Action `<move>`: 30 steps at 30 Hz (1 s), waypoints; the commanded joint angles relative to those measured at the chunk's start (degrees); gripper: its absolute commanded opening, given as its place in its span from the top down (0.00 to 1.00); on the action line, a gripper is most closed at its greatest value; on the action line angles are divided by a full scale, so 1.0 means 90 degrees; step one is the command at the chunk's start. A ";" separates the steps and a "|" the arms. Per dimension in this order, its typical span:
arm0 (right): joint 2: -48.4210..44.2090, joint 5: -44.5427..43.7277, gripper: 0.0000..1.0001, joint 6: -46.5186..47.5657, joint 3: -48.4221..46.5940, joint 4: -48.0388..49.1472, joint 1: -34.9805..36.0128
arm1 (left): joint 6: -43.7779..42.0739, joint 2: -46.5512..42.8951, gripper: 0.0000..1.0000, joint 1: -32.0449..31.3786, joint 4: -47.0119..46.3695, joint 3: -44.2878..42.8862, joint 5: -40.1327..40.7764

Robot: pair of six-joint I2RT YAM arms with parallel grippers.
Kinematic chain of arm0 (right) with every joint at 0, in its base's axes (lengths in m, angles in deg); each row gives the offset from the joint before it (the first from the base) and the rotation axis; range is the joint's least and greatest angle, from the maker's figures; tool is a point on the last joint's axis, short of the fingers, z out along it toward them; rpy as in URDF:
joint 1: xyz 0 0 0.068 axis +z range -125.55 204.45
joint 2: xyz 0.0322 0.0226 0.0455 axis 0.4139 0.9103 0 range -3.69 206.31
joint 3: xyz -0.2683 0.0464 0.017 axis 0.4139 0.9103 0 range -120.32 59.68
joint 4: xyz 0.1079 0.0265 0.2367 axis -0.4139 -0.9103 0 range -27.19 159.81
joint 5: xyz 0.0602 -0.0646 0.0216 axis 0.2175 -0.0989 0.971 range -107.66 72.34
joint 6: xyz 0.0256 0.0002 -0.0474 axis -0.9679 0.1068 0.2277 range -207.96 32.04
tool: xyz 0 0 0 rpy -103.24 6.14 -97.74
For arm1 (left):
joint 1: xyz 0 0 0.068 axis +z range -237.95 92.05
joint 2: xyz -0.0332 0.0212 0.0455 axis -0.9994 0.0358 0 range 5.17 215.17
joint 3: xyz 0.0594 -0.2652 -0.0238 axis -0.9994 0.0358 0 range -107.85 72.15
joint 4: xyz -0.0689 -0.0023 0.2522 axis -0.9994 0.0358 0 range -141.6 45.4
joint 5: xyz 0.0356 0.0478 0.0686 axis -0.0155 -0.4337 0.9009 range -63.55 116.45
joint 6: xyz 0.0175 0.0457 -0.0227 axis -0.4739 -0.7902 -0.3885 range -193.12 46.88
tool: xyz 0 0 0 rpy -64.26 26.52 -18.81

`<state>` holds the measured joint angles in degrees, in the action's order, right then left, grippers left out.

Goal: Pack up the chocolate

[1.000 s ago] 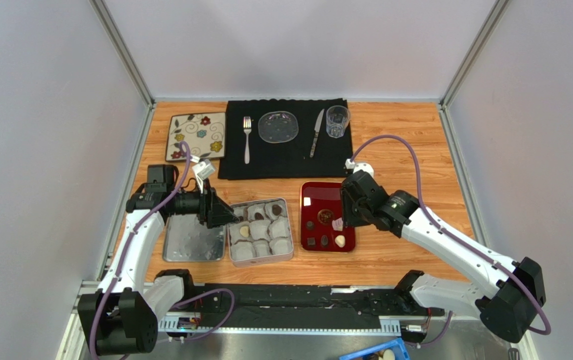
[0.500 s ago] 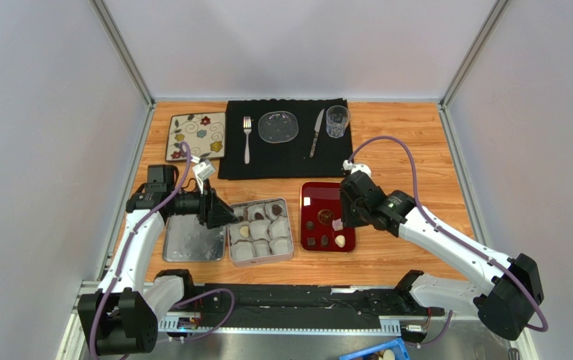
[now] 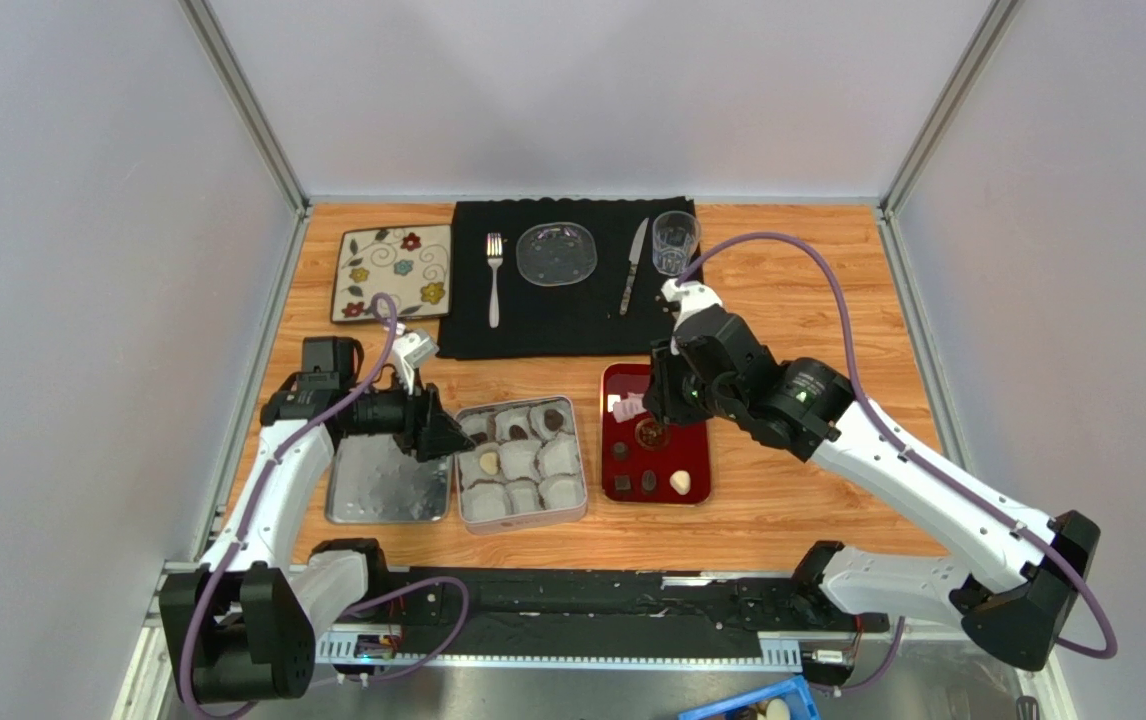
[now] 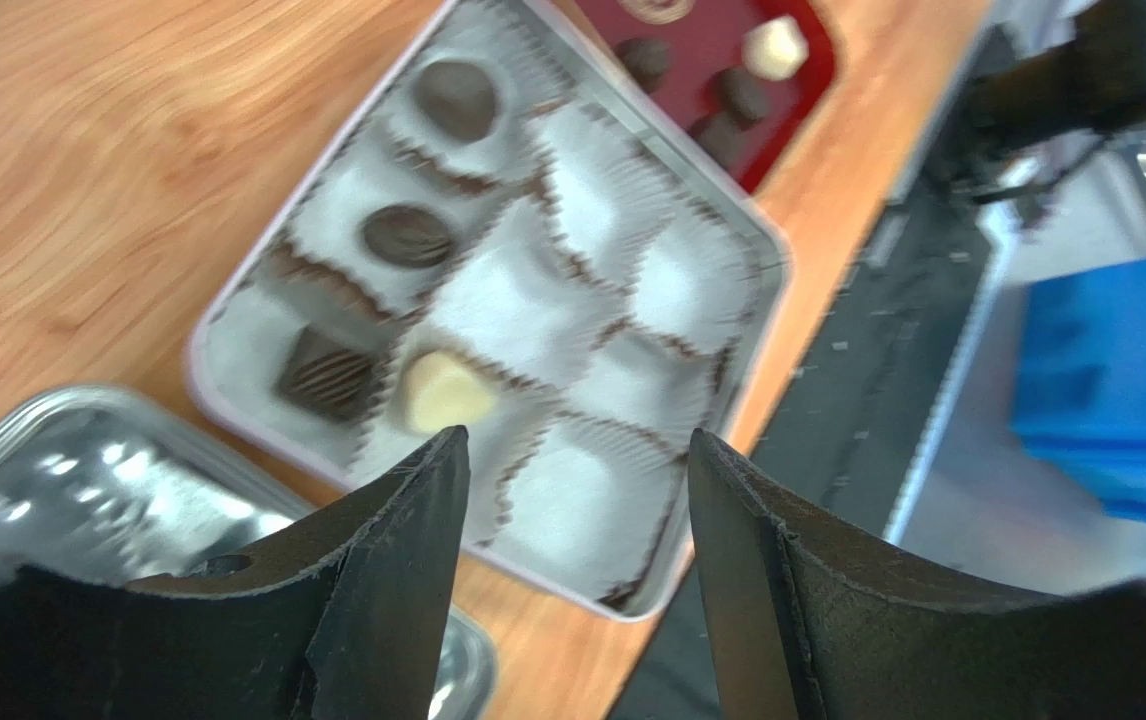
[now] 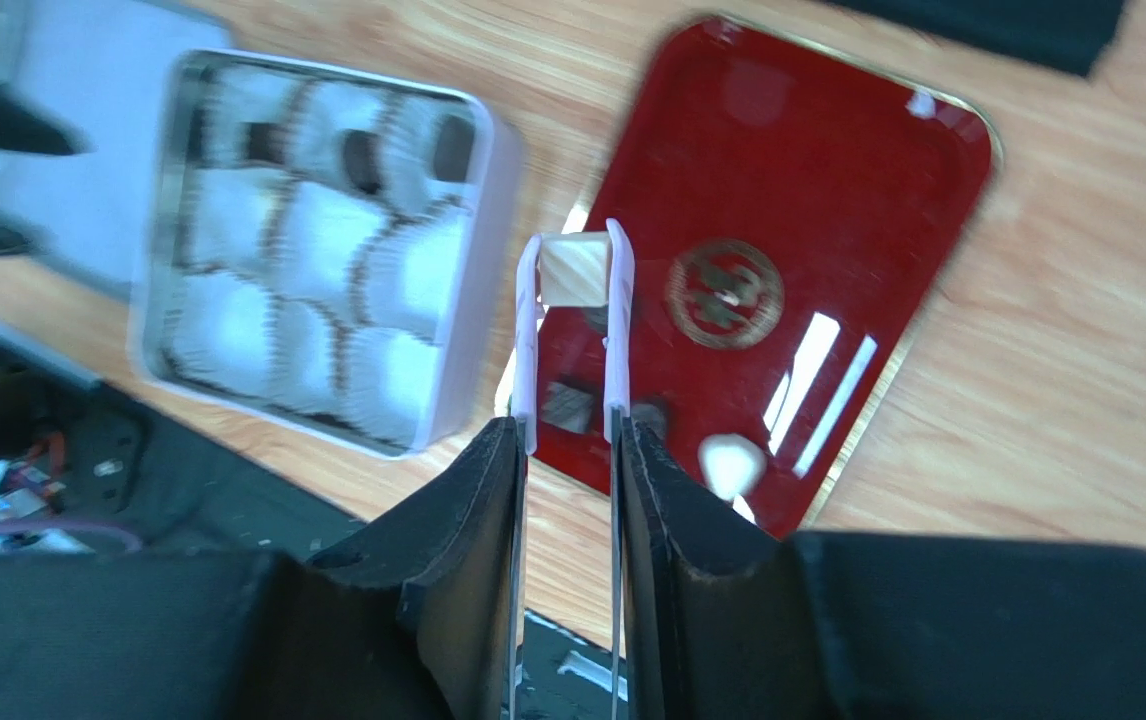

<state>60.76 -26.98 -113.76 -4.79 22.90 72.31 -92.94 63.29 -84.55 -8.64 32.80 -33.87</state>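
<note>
From overhead, my right pincer (image 3: 633, 408) hangs over the red tray (image 3: 696, 458), where loose chocolates (image 3: 650, 482) lie along the near edge. My left pincer (image 3: 441, 431) sits at the left side of the tin (image 3: 521, 524), above the silver tray (image 3: 376, 488). On the left wrist camera its fingers stand apart with nothing between them; below, the tin's paper cups (image 4: 684, 270) hold three dark pieces (image 4: 406, 236) and a cream piece (image 4: 444, 390). On the right wrist camera the fingers are clamped on pink tongs that hold a cream squarish chocolate (image 5: 576, 273), clear of the red tray, just beside the tin.
</note>
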 commanded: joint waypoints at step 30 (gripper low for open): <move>0.2449 0.0753 0.87 -0.0102 -0.1421 0.1492 0.1479 | 0.0737 0.1490 0.41 -0.0836 -0.2205 0.0320 0.3069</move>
<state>82.42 -21.06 -113.83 -15.80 32.21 85.07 -88.30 76.15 -91.44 -26.49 38.30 -5.04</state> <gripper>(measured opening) 0.298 0.595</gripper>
